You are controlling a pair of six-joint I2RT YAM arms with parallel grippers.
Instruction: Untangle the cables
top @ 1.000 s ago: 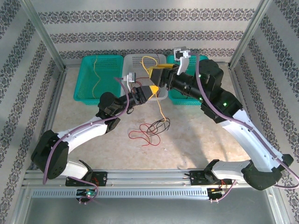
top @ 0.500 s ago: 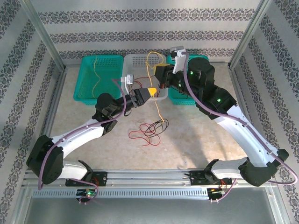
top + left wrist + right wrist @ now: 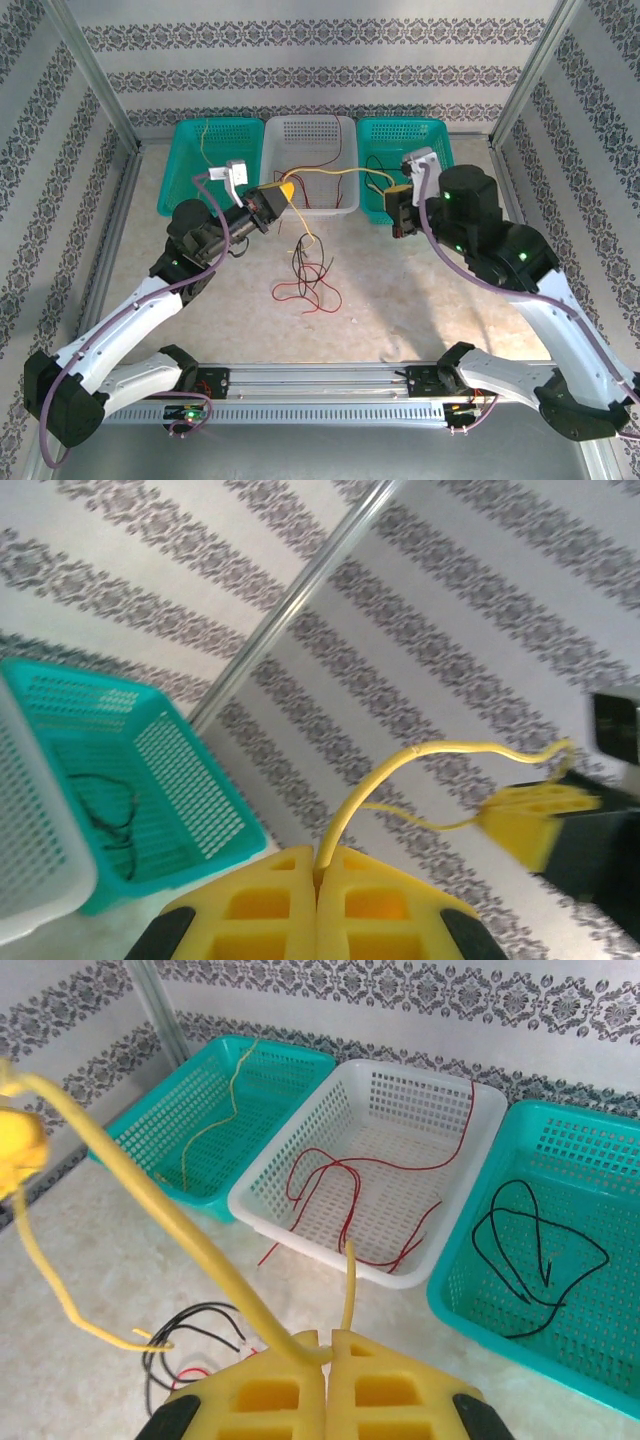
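Left fingers [image 3: 255, 910], right fingers [image 3: 265, 1400] each pinch yellow cable [image 3: 150, 1203] strung between them; red-black tangle [image 3: 305, 280] on table [image 3: 420, 300].

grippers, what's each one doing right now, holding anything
Left gripper: closed on the yellow cable.
Right gripper: closed on the same yellow cable, which spans between the two.

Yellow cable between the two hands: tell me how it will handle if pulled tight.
The yellow cable is probably floppy: it curves loosely between the left hand and right hand, both shut on it. Likely very light, being so thin. Its loose end hangs toward the red and black cables, so it may drag or snag them.
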